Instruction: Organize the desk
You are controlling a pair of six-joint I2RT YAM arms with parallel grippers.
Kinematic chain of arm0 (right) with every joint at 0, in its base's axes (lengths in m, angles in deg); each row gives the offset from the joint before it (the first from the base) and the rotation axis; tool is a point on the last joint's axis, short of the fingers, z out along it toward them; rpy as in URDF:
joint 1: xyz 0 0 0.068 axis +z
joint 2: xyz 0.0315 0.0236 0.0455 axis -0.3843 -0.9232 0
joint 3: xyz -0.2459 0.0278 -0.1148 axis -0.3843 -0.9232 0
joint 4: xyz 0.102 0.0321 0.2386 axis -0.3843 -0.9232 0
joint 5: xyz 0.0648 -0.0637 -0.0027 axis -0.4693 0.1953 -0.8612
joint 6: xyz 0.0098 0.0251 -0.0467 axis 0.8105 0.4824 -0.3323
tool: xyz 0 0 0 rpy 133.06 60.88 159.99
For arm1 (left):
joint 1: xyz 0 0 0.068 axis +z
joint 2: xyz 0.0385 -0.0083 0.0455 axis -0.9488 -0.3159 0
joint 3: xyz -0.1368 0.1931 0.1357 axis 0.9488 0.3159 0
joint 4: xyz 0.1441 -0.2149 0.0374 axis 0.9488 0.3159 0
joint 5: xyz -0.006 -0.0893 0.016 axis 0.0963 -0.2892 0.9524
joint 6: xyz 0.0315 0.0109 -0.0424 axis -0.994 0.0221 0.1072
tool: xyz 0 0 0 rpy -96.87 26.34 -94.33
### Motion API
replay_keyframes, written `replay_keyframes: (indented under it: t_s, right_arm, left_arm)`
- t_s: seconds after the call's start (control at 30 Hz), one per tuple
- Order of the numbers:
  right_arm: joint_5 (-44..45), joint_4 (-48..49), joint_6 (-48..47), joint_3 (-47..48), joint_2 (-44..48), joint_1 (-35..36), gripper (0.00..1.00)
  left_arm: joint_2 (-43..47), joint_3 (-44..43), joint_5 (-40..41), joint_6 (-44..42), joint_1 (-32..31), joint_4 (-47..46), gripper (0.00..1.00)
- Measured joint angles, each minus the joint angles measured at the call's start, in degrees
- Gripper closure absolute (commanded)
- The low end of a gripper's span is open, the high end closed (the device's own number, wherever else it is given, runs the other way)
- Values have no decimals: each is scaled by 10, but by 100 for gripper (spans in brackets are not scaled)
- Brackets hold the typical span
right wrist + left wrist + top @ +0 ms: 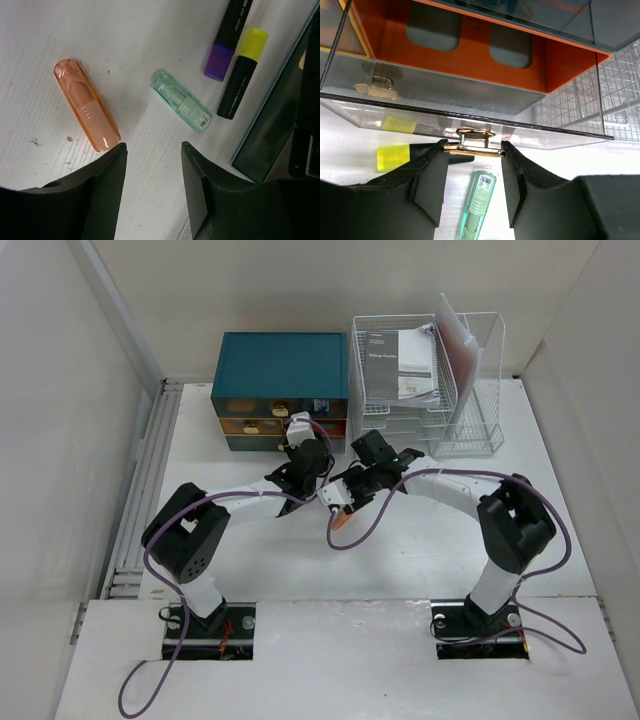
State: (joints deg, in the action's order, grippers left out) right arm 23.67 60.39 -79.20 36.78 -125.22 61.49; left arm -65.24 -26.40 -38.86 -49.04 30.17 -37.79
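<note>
- Your L gripper (473,145) pinches the gold handle (470,148) of the clear drawer (485,102); drawer's out of the teal cabinet (280,362) at far centre
- Your R gripper (153,145) is spread, holding nothing, over the table (125,40); orange case (86,105) & green case (182,101) lie apart below it; purple marker (227,35) & yellow highlighter (242,75) side by side nr the cabinet

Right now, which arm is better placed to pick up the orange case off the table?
Right. The right gripper is open and hovers just beside the orange case, while the left gripper is closed on the drawer handle.
</note>
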Motion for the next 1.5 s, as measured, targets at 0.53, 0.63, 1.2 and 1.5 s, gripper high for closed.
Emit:
replay_keyframes:
  t_s: [0.53, 0.63, 1.2, 1.5]
  right_arm:
    - [-29, -24, -47, -68, 155, 6, 44]
    - [-23, -19, -52, -81, 133, 6, 44]
    - [33, -6, -87, -125, 128, 21, 44]
    - [35, -7, -83, -130, 172, 20, 44]
  left_arm:
    - [0, 0, 1, 1, -1, 0, 99]
    - [0, 0, 1, 2, -2, 1, 99]
    - [24, 23, 14, 19, -21, 12, 100]
    - [39, 46, 23, 37, -32, 4, 39]
